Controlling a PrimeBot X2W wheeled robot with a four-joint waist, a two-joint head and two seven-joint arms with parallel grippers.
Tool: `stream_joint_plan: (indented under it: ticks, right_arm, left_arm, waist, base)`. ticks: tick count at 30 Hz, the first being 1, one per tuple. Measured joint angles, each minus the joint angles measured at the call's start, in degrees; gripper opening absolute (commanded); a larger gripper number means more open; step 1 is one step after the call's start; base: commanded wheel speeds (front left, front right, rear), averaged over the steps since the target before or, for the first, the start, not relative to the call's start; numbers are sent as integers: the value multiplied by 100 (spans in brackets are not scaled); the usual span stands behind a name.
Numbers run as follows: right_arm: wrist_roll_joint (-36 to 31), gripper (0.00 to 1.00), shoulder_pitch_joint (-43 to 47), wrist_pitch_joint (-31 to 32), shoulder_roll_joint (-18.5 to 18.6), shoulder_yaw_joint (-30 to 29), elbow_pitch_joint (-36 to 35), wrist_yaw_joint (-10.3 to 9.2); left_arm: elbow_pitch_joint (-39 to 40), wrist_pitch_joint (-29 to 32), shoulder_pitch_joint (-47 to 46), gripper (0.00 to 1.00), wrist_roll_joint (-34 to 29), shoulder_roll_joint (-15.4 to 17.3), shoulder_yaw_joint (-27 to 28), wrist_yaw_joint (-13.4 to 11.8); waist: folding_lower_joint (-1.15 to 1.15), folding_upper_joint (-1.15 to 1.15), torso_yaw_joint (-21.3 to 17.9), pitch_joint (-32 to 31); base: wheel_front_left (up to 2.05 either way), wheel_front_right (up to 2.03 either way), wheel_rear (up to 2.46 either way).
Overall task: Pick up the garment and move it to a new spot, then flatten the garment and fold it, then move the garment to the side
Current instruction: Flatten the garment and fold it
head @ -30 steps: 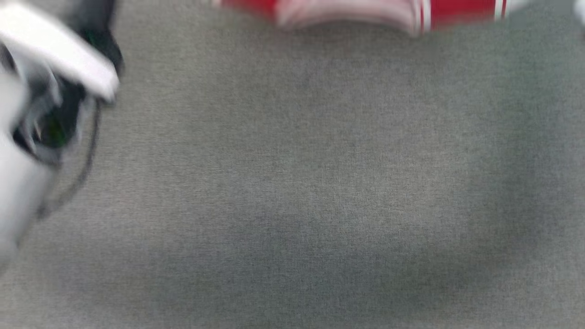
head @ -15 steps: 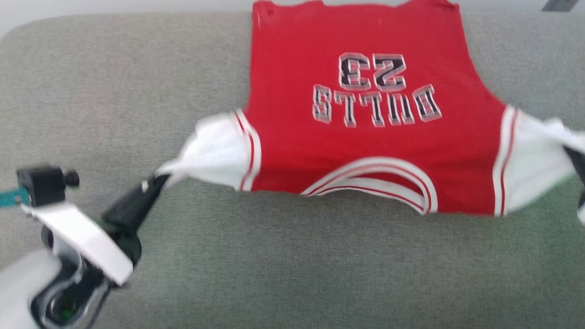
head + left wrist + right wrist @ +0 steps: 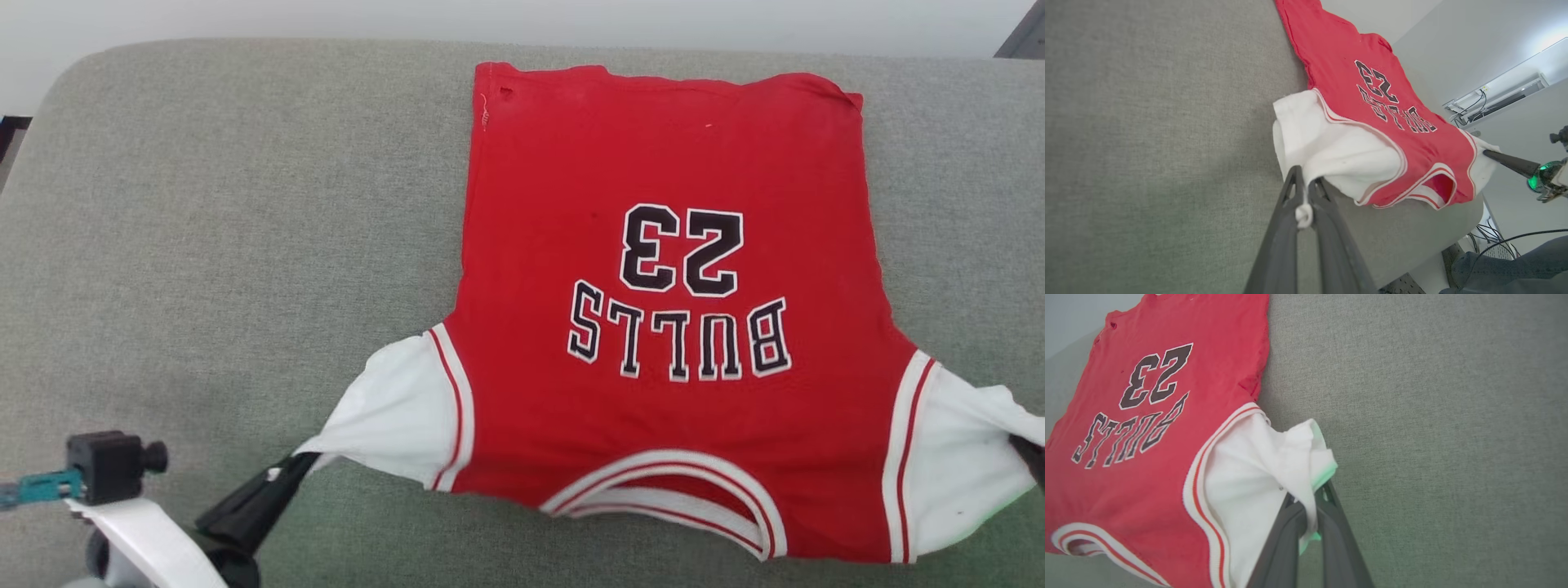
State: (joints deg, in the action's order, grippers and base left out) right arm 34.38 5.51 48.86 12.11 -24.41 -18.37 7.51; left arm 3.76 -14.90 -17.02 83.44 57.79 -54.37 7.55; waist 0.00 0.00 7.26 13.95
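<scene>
At my left I see the left gripper (image 3: 286, 472) clamped on the left sleeve (image 3: 400, 416). The garment (image 3: 653, 163) lies lettering-up on the grey fabric cushion (image 3: 204, 245), with a pale wall (image 3: 408, 16) behind. The right gripper (image 3: 1306, 516) pinches the right sleeve (image 3: 1257, 469).

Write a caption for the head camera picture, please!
Left hand and right hand pinch the red jersey by its white sleeves on a grey cushion.
</scene>
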Motion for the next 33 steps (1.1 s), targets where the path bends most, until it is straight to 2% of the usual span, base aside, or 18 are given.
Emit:
stream_joint_plan:
  ticks: [5, 11, 14, 20, 21, 22, 25, 29, 33]
  right_arm:
    - [177, 0, -170, 66, -237, 73, 405, -1]
    - [-8, 0, -456, -66, -80, 425, 1485, -1]
    - [-122, 0, -482, -310, -7, 659, 1879, -1]
    - [-275, 0, -501, -868, 168, 978, 2280, 15]
    - [-279, 44, -502, -933, 230, 1020, 2283, 15]
    - [-289, 100, -503, -996, 289, 1043, 2263, 16]
    - [-282, 100, -509, -1090, 390, 811, 1986, 13]
    - [-209, 100, -540, -979, 681, 55, 1236, -1]
    - [-281, 100, -1034, -756, 939, -381, 723, -1]
  left_arm:
    - [-325, -2, 49, 0, -131, -444, -2, 0]
    - [-910, -5, -7, 0, -203, -1015, -178, 0]
    - [-1011, -5, -14, 0, -199, -1196, -167, 0]
    - [-1078, -7, -10, 0, -245, -1323, -105, 0]
    - [-1087, -5, -7, 0, -255, -1332, -91, 0]
    - [-1088, -7, -7, 0, -272, -1341, -87, 0]
    - [-1061, -7, -10, 0, -441, -1388, -105, 0]
    - [-934, -7, -65, 0, -583, -1412, -119, 0]
    - [-751, -7, -187, 0, -776, -1458, -90, 0]
  waist:
    - [0, 0, -1, 10]
    - [0, 0, -59, 21]
    - [0, 0, -56, 44]
    - [0, 0, -35, 84]
    - [0, 0, -34, 85]
    - [0, 0, -29, 85]
    - [0, 0, 31, 79]
    - [0, 0, 186, 123]
    - [0, 0, 343, 258]
  base:
    - [0, 0, 0]
    - [0, 0, 0]
    - [0, 0, 0]
    - [0, 0, 0]
    - [0, 0, 0]
    - [0, 0, 0]
    - [0, 0, 0]
    - [0, 0, 0]
    - [0, 0, 0]
